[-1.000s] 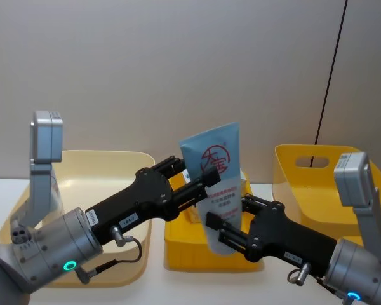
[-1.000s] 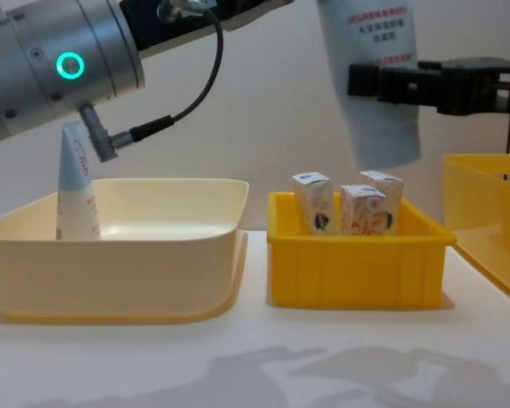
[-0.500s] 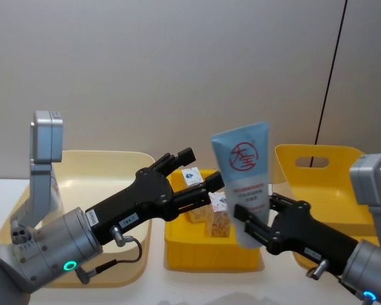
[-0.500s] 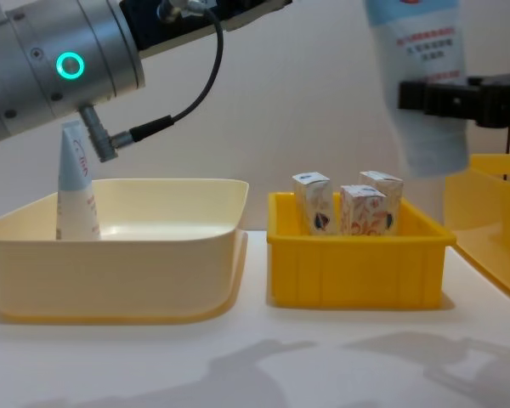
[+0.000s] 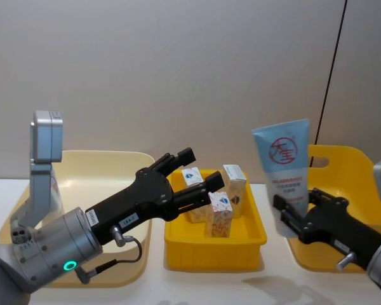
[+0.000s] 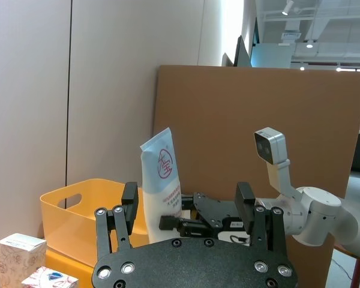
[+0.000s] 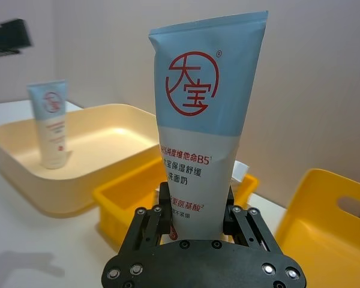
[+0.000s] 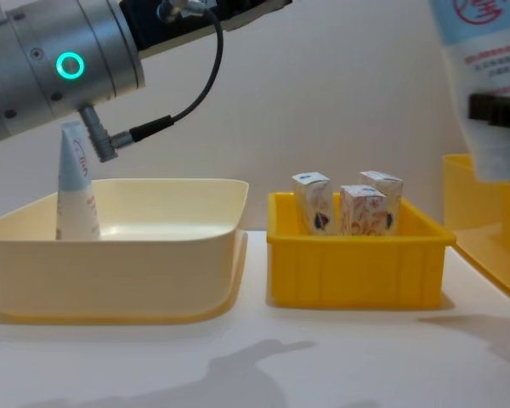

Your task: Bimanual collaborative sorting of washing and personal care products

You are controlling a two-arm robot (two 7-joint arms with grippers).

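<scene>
A white table carries three containers in a row. A wide cream plastic bin sits on the robot's left, and a deep orange-yellow plastic bin with a handle slot sits on the right. Between them is a smaller, shallow yellow plastic tray.

The left arm reaches forward above the inner edge of the cream bin. Its left pincer is raised over the left side of the yellow tray, fingers spread apart and holding nothing.

The right pincer is clamped on the cap end of a pale blue-and-white squeeze tube with a red circle mark and red text. That tube is held upright with its crimped end up, well off the table, between the yellow tray and the orange-yellow bin, at that bin's left rim.

A second squeeze tube of the same kind stands upright inside the cream bin at its far left side.

Three small white cartons with orange swirls and a dark blue emblem stand close together in the yellow tray.
</scene>
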